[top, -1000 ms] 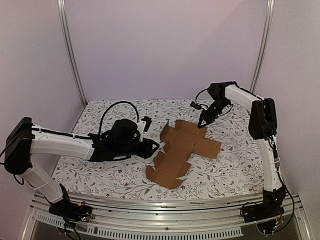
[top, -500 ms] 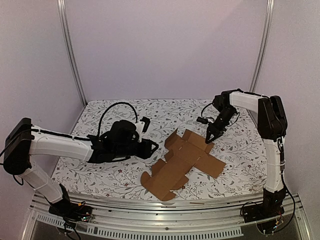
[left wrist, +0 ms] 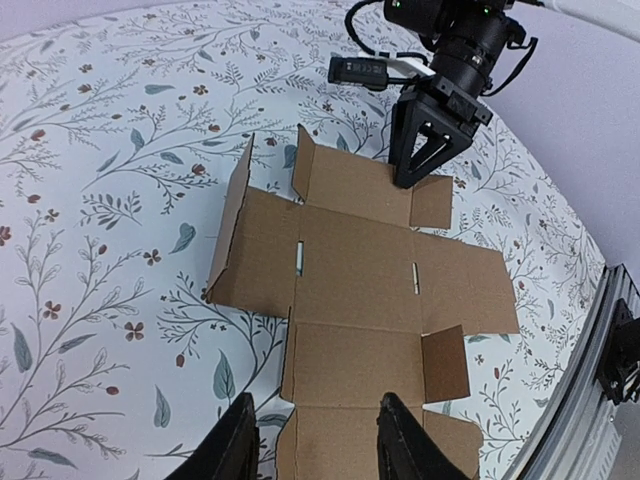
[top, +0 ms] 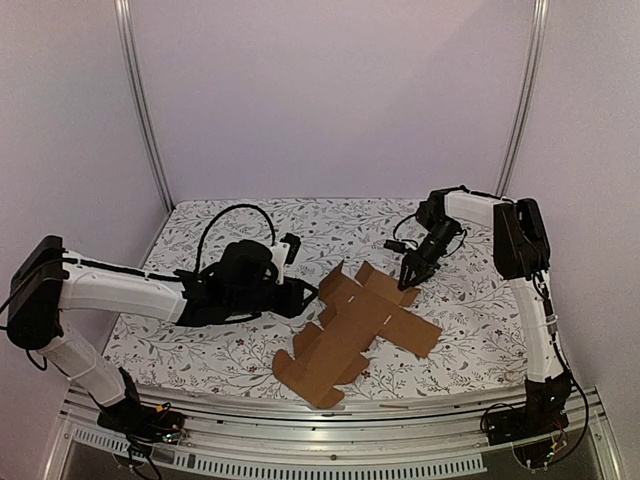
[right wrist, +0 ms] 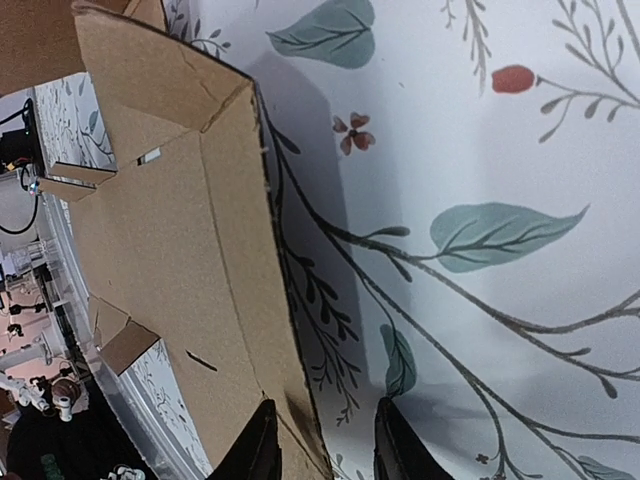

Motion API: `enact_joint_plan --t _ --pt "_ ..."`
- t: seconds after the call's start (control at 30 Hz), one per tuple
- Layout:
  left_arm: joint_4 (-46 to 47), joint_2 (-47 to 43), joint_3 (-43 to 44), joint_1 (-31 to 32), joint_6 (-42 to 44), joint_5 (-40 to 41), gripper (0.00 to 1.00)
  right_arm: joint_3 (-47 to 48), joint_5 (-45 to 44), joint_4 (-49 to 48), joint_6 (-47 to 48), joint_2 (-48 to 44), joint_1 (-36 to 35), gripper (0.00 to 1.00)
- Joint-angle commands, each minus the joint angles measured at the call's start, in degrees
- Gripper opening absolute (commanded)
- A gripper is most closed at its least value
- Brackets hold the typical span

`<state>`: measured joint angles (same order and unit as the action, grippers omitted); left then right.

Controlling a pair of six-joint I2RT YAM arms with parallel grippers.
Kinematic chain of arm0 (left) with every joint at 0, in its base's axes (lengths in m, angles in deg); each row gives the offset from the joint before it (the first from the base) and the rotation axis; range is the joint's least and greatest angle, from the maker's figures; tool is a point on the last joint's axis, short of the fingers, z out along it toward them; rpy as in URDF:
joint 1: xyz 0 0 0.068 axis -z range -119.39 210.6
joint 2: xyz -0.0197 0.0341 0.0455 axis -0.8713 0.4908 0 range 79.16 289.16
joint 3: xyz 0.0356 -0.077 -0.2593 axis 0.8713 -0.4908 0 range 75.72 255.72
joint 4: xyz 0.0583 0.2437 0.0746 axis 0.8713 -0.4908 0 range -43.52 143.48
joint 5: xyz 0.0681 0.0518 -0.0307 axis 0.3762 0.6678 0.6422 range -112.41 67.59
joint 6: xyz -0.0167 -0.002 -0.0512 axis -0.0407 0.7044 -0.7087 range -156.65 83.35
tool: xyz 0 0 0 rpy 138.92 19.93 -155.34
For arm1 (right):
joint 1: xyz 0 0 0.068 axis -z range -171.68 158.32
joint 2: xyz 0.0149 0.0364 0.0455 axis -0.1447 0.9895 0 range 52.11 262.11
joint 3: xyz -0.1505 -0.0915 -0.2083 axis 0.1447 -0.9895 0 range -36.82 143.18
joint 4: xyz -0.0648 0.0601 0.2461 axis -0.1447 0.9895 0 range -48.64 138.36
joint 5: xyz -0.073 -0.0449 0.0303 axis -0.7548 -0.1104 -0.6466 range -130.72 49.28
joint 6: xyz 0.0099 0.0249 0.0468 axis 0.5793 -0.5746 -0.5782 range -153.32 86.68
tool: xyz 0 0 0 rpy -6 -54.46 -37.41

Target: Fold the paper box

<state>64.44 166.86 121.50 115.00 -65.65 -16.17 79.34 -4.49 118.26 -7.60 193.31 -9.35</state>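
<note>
— What do we see at the left?

— The left claw [top: 306, 297], fingers spread and pinching nothing, hangs low just left of the paper box [top: 358, 322]. A black cable [top: 238, 206] loops over its arm.

— And the box itself?

— We see it as a flat brown cut-out lying unfolded in the middle of the surface [top: 190, 345], nearer the front edge, with its left flap [left wrist: 229, 228] tilted up.

— On the right?

— The right claw [top: 406, 282] points down at the box's far-right edge. From its wrist camera we see the fingers [right wrist: 395, 445] parted a little, the cardboard edge running between them; whether they touch it we cannot tell.

— And around us?

— The surface wears a white cloth printed with leaves and small flowers. A metal rail [top: 330, 412] runs along the front, two metal posts [top: 140, 110] rise at the back corners, and pale lilac walls [top: 330, 100] close the space.
</note>
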Motion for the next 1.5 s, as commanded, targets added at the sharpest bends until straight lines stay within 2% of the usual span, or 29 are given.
enact_joint_plan --t 0.0,0.13,0.3,0.83,1.0,1.47 --pt "0.31 0.64 -0.74 1.06 -0.11 -0.63 0.40 3.75 0.16 3.00 -0.14 1.79 0.02 0.34" --pt "0.46 1.02 -0.76 1.14 -0.20 -0.78 0.40 6.56 0.82 4.09 -0.07 4.12 -0.04 0.35" --pt "0.02 1.03 -0.78 1.16 -0.09 -0.88 0.40 8.70 3.09 7.47 1.43 6.23 -0.08 0.30" --pt "0.09 1.30 -0.84 1.24 0.01 -0.79 0.40 5.43 2.32 14.02 7.27 2.21 -0.19 0.31" --pt "0.33 1.42 -1.10 1.33 0.01 -0.67 0.40 4.91 2.91 15.27 8.45 1.79 -0.17 0.26" --pt "1.72 2.26 -1.78 1.42 -0.32 -0.72 0.40 1.09 3.59 16.89 11.58 -1.33 -1.47 0.24"
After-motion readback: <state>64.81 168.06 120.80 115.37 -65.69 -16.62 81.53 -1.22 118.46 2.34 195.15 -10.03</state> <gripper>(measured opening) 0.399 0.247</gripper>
